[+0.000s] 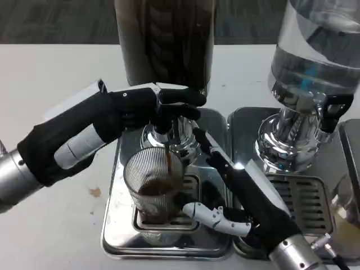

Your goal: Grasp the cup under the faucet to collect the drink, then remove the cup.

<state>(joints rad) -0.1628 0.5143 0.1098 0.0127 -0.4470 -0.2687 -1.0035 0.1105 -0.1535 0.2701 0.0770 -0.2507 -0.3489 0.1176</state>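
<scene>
While the left hand grips the faucet, the right hand is open beside the upright, mouth-up cup.

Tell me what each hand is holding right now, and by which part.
Right hand holds nothing; it is open beside the ribbed cup. Left hand holds the dark dispenser's tap lever.

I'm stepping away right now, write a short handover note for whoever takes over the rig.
Left hand: on the faucet lever of the dark drink dispenser, fingers wrapped over it.
Right hand: open at the ribbed clear cup's right side, not holding it.
Cup stands on the drip tray under the faucet; a dark stream is running into it and some drink has collected at the bottom.
Done: cup placed, pouring under way.
Left: finish filling, release the lever, take the cup away.
</scene>
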